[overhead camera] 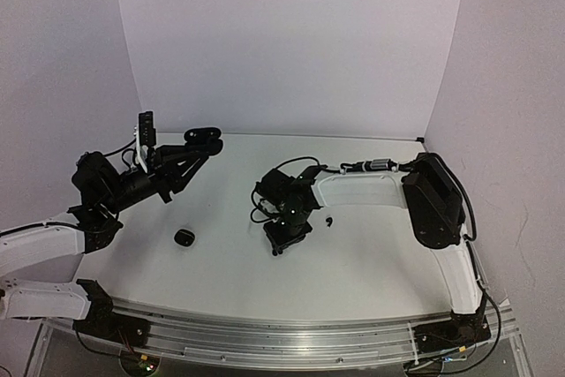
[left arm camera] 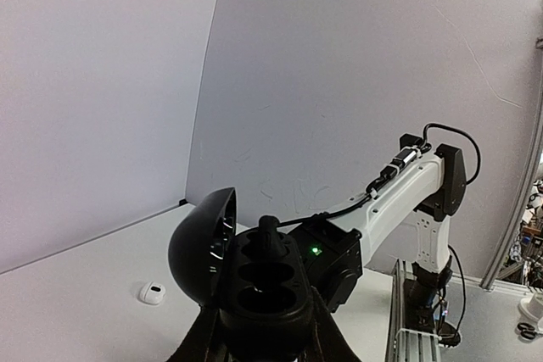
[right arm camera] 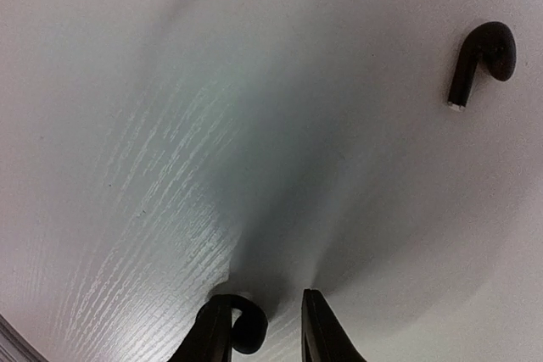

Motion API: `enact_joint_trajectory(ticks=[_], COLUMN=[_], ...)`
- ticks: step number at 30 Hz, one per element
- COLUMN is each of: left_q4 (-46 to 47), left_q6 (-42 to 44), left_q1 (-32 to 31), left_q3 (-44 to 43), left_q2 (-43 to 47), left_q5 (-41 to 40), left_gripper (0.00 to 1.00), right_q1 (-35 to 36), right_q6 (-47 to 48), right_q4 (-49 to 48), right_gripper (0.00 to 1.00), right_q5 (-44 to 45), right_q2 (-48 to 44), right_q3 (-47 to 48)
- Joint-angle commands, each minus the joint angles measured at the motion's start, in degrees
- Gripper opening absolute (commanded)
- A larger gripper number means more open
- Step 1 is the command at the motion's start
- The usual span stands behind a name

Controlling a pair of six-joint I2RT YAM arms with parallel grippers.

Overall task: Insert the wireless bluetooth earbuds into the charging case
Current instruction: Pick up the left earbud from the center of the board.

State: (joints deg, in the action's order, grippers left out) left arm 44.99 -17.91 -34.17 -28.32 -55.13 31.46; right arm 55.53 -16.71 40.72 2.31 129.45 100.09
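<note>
**Right jaws straddle a bud on the table; left holds the case open**

Nearest: the right gripper (right arm camera: 265, 332) is down at the table (right arm camera: 170, 167), its fingers narrowly parted around a black earbud (right arm camera: 248, 328). The bud touches one finger and a sliver of gap shows at the other, so it is not clamped yet. Level with the gripper, off to its left, a dark pebble-shaped object (overhead camera: 184, 237) lies alone.

Just beyond the gripper, a second black earbud (right arm camera: 482, 58) lies flat, apart from the fingers.

Farther and raised: the left gripper (left arm camera: 265, 332) is closed tight on the charging case (left arm camera: 267, 294). The lid (left arm camera: 204, 243) is swung open. No earbud is seated, and the sockets look empty.

Handling (judgement): the bud is near weightless, rigid, glossy and curved, so it is likely to twist or squirt out of the pads. Pinch lightly across the bulb and leave the stem free to enter a socket.
</note>
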Motion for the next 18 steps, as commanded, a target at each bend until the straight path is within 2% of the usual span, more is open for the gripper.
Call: enact_joint_trajectory(ticks=[1, 18], left_q4=[0.9, 0.1], left_q6=[0.6, 1.5], left_q1=[0.4, 0.5], left_q3=[0.3, 0.4], left_q2=[1.0, 1.0], left_q5=[0.1, 0.3], left_gripper=[0.0, 0.0], right_q1=[-0.3, 2.3], right_q6=[-0.9, -2.3], right_q4=[1.9, 1.5], right_gripper=[0.26, 0.23], right_q5=[0.5, -1.9], right_q2=[0.3, -1.2], right_q3=[2.5, -2.8])
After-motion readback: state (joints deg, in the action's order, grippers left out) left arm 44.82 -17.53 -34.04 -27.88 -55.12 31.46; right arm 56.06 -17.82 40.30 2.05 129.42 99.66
